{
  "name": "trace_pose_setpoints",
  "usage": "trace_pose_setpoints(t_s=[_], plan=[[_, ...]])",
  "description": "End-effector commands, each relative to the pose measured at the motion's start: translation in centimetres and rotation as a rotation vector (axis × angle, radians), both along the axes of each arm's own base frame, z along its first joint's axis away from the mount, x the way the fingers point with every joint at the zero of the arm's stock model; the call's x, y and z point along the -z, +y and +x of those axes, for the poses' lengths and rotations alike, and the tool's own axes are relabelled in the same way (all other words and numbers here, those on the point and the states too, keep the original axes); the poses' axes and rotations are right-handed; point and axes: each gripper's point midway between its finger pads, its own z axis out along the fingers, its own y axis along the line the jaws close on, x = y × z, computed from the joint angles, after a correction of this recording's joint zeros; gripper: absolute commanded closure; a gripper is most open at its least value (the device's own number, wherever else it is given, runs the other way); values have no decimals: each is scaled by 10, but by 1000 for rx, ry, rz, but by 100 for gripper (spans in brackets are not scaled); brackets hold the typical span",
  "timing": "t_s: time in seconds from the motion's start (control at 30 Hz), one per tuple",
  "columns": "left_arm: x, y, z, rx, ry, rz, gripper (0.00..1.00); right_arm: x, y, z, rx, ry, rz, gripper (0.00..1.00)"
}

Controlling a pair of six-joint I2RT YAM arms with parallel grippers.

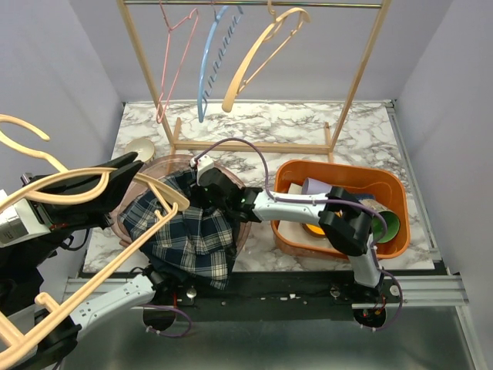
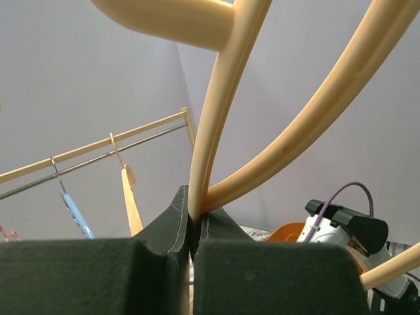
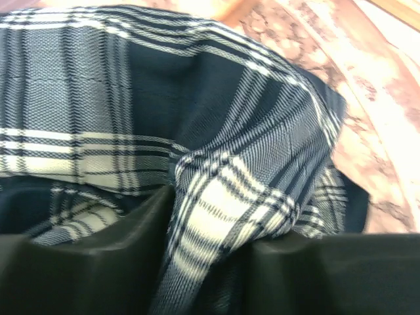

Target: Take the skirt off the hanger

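Hanger [image 2: 213, 131], plaid skirt [image 1: 189, 239] (right hand [image 3: 210, 257] opening over it), marble table [image 1: 308, 127], grey walls [image 1: 439, 54]

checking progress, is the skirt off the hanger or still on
Off: the skirt lies in the round basin in the top view; the right hand is opening over a fold.

The skirt [image 3: 216, 118] is woven cloth, the hanger [image 2: 215, 118] smooth, glossy.

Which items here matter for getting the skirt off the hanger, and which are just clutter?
In the job:
- plaid skirt
- wooden hanger
- left gripper, shut on the hanger
- right gripper, opening over the skirt

Lying about:
- rack
- pink hanger
- blue hanger
- tan hanger
- orange bin
- round basin
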Motion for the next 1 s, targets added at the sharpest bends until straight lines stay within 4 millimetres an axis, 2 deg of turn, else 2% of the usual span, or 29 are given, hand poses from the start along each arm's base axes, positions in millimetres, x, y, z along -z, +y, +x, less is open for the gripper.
trace_pose_setpoints(t_s=[0.0, 0.03, 0.07, 0.2, 0.27, 0.3, 0.37, 0.47, 0.57, 0.63, 0.7, 0.8, 0.9, 0.93, 0.97], plan=[[-10, 3, 6, -37, -16, -26, 100, -25, -28, -8, 12, -6, -112, 38], [-9, 3, 7, -40, -16, -19, 100, -38, -28, -10, -7, -16, -96, 34], [-6, 2, 8, -44, -11, -12, 100, -65, -29, -13, -33, -36, -70, 30], [-8, 6, 12, -73, -18, -21, 100, -112, -21, -41, -216, -49, -12, 8], [-11, 8, 8, -66, -20, -36, 100, -124, -24, -47, -247, -42, -16, 8], [-12, 9, 5, -58, -26, -38, 100, -140, -22, -53, -280, -45, 11, 8], [-12, 11, 0, -41, -34, -38, 100, -147, -24, -62, -316, -20, 13, 8], [-9, 13, 0, -52, -32, -42, 100, -171, -25, -75, -366, -4, 58, 11], [-9, 13, 0, -52, -34, -39, 100, -190, -24, -85, -407, 3, 111, 19], [-10, 11, 1, -48, -37, -41, 100, -203, -23, -90, -424, 8, 139, 29], [-11, 11, 1, -48, -37, -39, 100, -208, -24, -91, -418, 15, 154, 35], [-14, 11, 2, -54, -41, -36, 100, -207, -26, -93, -412, 21, 185, 36], [-17, 13, 4, -73, -47, -47, 100, -204, -20, -109, -486, 72, 210, 38], [-18, 14, 6, -85, -48, -48, 100, -203, -18, -120, -546, 101, 225, 38], [-18, 14, 8, -94, -47, -44, 100, -209, -13, -125, -569, 111, 270, 38]])
